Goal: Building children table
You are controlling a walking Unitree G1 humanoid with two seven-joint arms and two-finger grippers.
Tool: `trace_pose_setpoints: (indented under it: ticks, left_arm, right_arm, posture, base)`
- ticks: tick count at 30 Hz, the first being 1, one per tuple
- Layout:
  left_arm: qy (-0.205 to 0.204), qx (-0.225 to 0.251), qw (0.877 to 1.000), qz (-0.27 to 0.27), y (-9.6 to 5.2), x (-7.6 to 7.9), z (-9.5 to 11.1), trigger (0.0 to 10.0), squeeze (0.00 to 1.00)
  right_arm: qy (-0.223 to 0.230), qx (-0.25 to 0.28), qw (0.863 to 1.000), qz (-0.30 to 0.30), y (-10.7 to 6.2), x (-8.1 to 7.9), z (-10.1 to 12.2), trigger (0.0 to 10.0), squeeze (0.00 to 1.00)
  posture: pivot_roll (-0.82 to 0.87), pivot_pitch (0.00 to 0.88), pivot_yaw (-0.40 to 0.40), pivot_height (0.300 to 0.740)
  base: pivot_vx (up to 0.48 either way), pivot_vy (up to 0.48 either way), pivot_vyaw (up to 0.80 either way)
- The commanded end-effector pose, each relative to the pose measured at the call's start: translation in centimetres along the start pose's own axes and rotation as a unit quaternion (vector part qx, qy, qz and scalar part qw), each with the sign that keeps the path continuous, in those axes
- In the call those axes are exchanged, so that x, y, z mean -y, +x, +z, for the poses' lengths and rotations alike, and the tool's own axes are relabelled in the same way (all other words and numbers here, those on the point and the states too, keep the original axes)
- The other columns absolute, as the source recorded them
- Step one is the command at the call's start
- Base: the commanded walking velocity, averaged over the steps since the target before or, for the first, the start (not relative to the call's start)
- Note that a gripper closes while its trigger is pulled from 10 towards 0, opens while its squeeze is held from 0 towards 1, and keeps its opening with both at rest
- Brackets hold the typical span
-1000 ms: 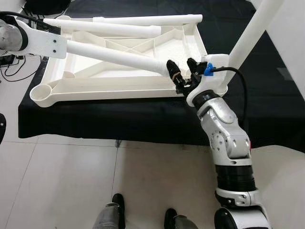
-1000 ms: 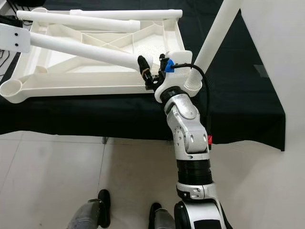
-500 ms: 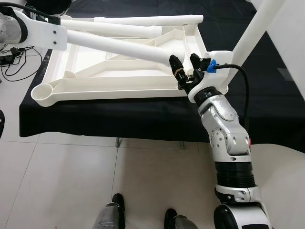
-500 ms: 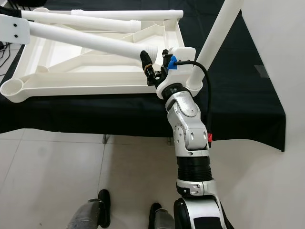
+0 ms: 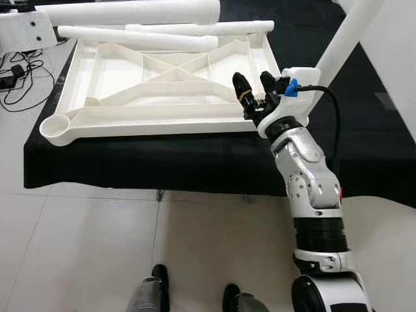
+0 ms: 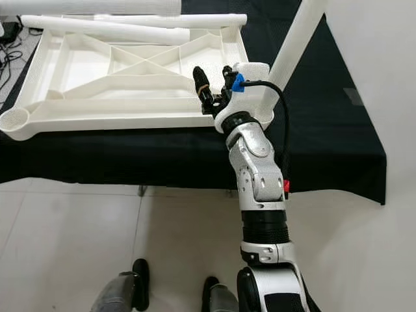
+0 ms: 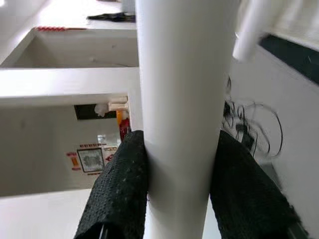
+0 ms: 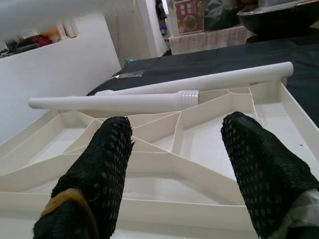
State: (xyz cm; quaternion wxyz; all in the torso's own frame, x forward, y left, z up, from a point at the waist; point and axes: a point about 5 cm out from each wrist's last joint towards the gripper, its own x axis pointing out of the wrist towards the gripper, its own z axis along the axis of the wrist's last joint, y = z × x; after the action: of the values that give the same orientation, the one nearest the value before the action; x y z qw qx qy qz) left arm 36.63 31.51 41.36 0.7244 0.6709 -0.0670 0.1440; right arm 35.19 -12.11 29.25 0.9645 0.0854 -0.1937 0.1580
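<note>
At the far left, the left arm's white wrist block (image 5: 25, 29) is showing at the upper corner of the head views, and from it a thick white table leg (image 5: 130, 12) is running out level toward the right, above the far edge of the tabletop. In the left wrist view the left gripper (image 7: 180, 194) is clamping that leg – both black fingers (image 7: 119, 194) are pressing against its sides.

Below it, the upturned white tabletop (image 5: 97, 120) is lying on a black-draped table (image 5: 130, 162), its ribbed underside facing up, with a round leg socket (image 5: 56, 125) at the near left corner. Two more loose legs (image 5: 140, 39) are resting side by side along the tabletop's far rim.

Further right, the right gripper (image 5: 255, 89) is hovering just over the tabletop's near right corner, its fingers (image 8: 97, 179) standing spread apart with nothing between them – the right wrist view is looking across the ribs to the two lying legs.

At the far right, a fitted leg (image 5: 344, 39) is standing in the near right corner socket, slanting up and away. A person's feet (image 5: 156, 296) are showing on the pale tiled floor (image 5: 84, 247).
</note>
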Motion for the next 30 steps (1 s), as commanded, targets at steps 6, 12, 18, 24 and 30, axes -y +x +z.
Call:
trace_pose_setpoints:
  ticks: [6,12,18,24,30]
  left_arm:
    - [-0.179,0.073,0.974,0.122,-0.5,2.5,2.6,10.0,0.0]
    - [-0.307,0.165,0.927,0.14,-4.2,7.4,7.7,10.0,0.0]
    - [-0.409,0.191,0.882,0.136,-7.4,9.3,11.1,10.0,0.0]
    - [-0.458,0.216,0.853,0.129,-9.4,9.3,13.1,10.0,0.0]
    - [-0.512,0.187,0.832,0.097,-11.0,10.8,14.2,10.0,0.0]
  right_arm:
    - [0.055,-0.019,0.998,0.02,0.2,-0.3,-0.9,10.0,0.0]
    - [0.067,-0.053,0.995,0.047,-0.2,-0.7,-2.4,10.0,0.0]
    - [0.051,-0.045,0.996,0.058,-0.5,-0.8,-2.9,10.0,1.0]
    - [0.075,-0.016,0.992,0.096,-0.9,-1.4,-2.4,10.0,1.0]
    - [0.15,0.004,0.98,0.134,-1.1,-0.9,-1.3,10.0,0.06]
  posture:
    - [0.07,0.238,-0.06,0.74]
    - [0.06,0.208,-0.055,0.74]
    - [0.07,0.181,-0.052,0.74]
    - [0.06,0.144,-0.044,0.74]
    - [0.06,0.113,-0.039,0.74]
  base:
    - [0.0,0.0,0.0]
    - [0.0,0.0,0.0]
    - [0.0,0.0,0.0]
    - [0.0,0.0,0.0]
    - [0.0,0.0,0.0]
